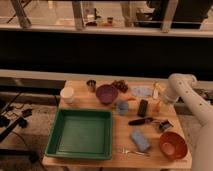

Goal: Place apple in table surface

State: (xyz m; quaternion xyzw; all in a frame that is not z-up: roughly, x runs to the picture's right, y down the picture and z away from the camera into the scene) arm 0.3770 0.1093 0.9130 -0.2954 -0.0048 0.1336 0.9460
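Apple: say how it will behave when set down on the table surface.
The apple looks round, so it may roll on the flat table surface. It looks small and solid, so it is probably rigid and light. The gripper is beside it near the table's edge, so it might roll off.

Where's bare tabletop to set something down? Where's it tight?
Bare: table surface strip between green tray and blue sponge; smaller gap between sponge and orange-red bowl. Crowded: back right, from purple bowl to the end effector near the right edge.
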